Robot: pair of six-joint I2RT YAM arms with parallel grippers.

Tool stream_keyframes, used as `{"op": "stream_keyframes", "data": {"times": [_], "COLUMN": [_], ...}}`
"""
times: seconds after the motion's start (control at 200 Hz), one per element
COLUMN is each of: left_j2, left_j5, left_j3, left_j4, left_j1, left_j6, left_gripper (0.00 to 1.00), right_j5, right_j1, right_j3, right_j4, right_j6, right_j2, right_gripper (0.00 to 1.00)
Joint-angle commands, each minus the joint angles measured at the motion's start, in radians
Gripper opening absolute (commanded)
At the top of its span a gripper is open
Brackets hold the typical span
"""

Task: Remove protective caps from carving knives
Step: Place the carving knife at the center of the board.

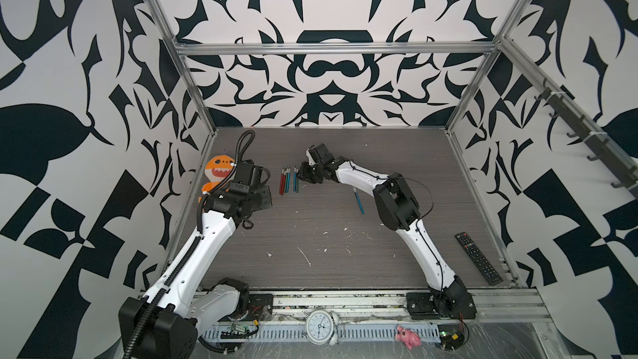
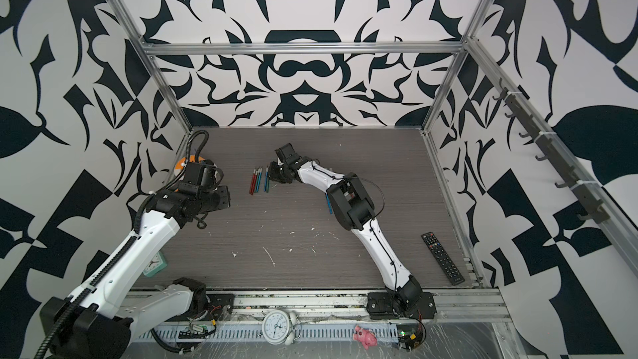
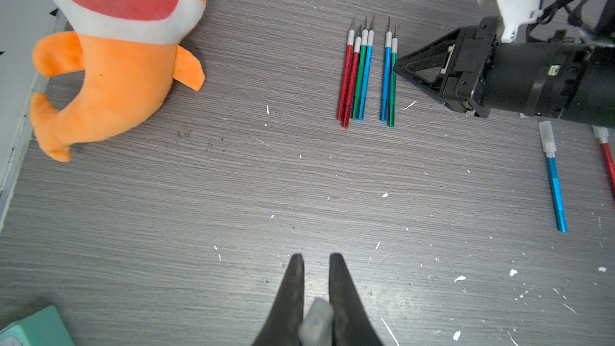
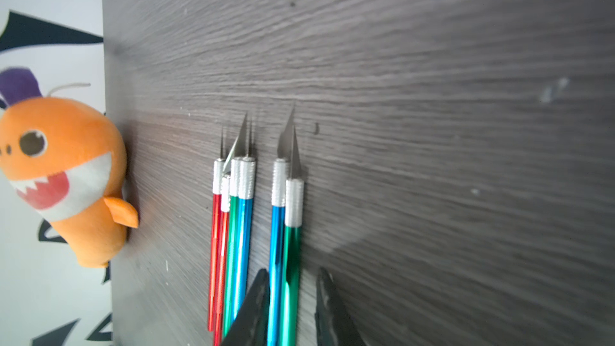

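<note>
**Location.** Six uncapped carving knives (image 3: 366, 71) lay side by side on the worktop (image 3: 199, 194), blades pointing the same way. Four formed a close group. Just beside them lay a blue knife (image 4: 276, 261) and a green knife (image 4: 292, 247), touching each other. Two more wore caps, well apart from the row: a capped blue knife (image 3: 556, 191) and a capped red knife (image 3: 609, 164), the latter cut off by the frame edge.

**End effectors.** The right end effector (image 4: 293, 271) stood low over the blue and green pair. Its jaws were apart, one on each side of the two handles, with a visible gap on the green side, and it gripped nothing. The left end effector (image 3: 316, 261) was clamped on a protective cap (image 3: 316, 322), lodged deep between the fingers and held above bare worktop.

**Handling, as judged.** The knives appeared light, rigid and smooth-handled, so liable to roll or slip. The knurled silver collar or the mid-handle looked the safest hold, away from the exposed blade. The caps appeared to be tiny, light, thin plastic, probably held on by friction. Gripping the outer half of the fitted cap (image 3: 547, 139), with the other arm holding the handle, should draw it off straight. Too hard a squeeze could pinch it onto the blade.

**Containers.** None was seen in any view, and the held cap had no evident receptacle.
</note>
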Motion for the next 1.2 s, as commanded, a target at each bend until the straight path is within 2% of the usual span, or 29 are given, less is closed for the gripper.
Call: {"op": "stream_keyframes", "data": {"times": [0.0,0.11,0.375,0.52,0.66,0.8,0.935,1.195], "left_j2": [0.009,0.014,0.041,0.108,0.182,0.37,0.565,0.949], "left_j5": [0.01,0.014,0.117,0.175,0.192,0.215,0.254,0.306], "left_j3": [0.017,0.018,0.048,0.091,0.154,0.252,0.372,0.671], "left_j4": [-0.024,-0.024,-0.022,-0.02,-0.003,0.03,0.07,0.056], "left_j1": [-0.003,-0.003,-0.003,-0.025,-0.09,-0.166,-0.213,-0.254], "left_j6": [0.007,0.009,-0.011,-0.057,-0.132,-0.195,-0.229,-0.219], "left_gripper": [0.0,0.0,0.0,0.0,0.0,0.0,0.0,0.0], "right_j5": [0.016,0.017,0.042,0.102,0.167,0.229,0.259,0.282], "right_j1": [0.0,-0.016,-0.036,-0.041,-0.063,-0.08,-0.106,-0.128], "right_j3": [0.007,0.013,-0.067,-0.271,-0.499,-0.743,-0.948,-1.178], "right_j4": [-0.088,-0.111,-0.15,-0.115,-0.083,-0.044,-0.026,-0.011], "right_j6": [-0.016,-0.031,-0.164,-0.207,-0.217,-0.226,-0.225,-0.226], "right_j2": [-0.034,-0.064,-0.333,-0.539,-0.736,-0.913,-1.024,-1.175], "right_gripper": [0.31,0.34,0.48,0.56,0.58,0.61,0.62,0.62]}}
